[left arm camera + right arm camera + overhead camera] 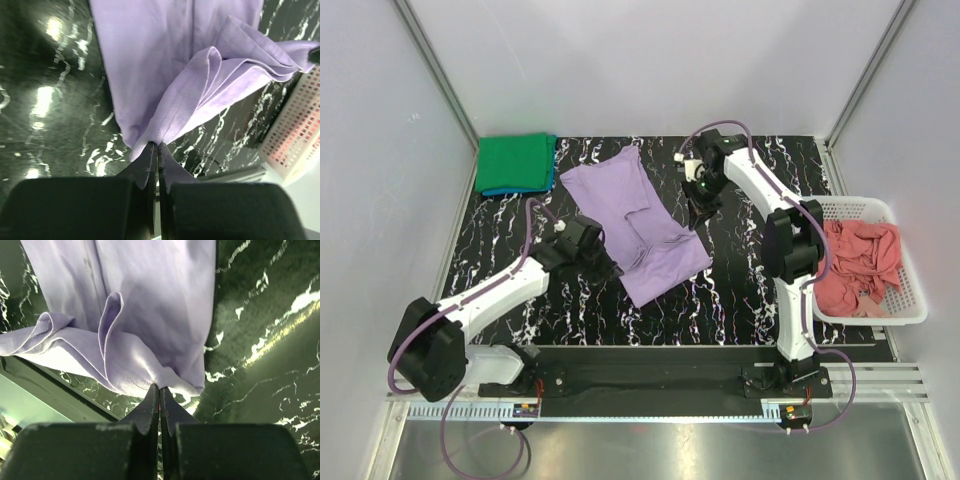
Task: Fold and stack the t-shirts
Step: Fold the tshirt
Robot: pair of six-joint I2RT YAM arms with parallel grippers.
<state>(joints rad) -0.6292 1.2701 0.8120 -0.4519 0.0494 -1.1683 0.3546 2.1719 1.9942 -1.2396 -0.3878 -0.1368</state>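
Top external view: left arm [510, 290] and right arm [790, 250] jaws both clamp one light purple t-shirt [630, 215] on the counter [750, 290]; one green t-shirt [515, 162] tops one blue t-shirt [510, 191].

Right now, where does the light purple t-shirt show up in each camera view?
Top external: the light purple t-shirt lies diagonally in the middle of the picture.
Left wrist: upper centre and right, its edge pinched by the left gripper.
Right wrist: upper left and centre, its edge pinched by the right gripper.
Shared landmark: the black, white-veined table under it.
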